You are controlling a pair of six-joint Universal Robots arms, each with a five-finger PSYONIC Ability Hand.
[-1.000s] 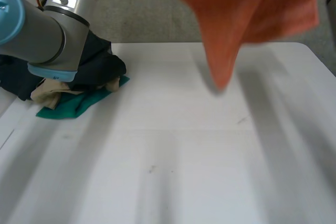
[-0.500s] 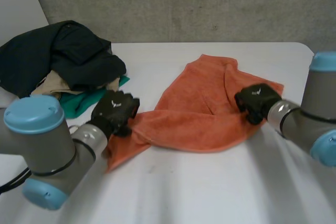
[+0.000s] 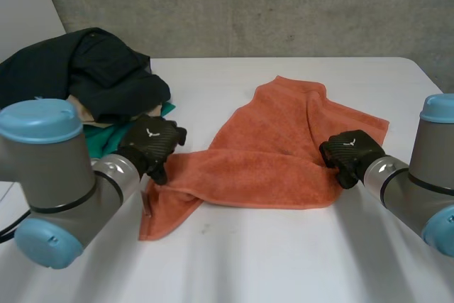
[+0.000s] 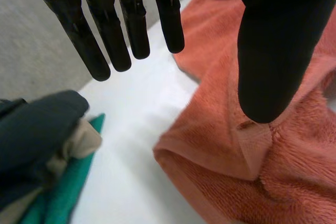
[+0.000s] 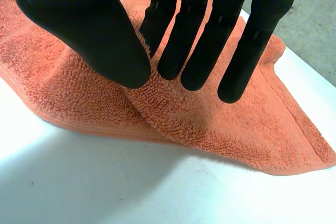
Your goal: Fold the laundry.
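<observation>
while left hand [image 4: 134,19] splays — towel [image 4: 294,171] lies free.

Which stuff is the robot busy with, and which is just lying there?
Busy with:
orange towel
right hand, fingers pinching its edge
left hand, open over its other end

Just lying there:
clothes heap, dark, beige and green, untouched
white table underneath

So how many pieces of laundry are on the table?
4 visible: towel mid-table; in the pile, a dark garment on top, beige cloth and green cloth under it. The pile may hide more.
</observation>
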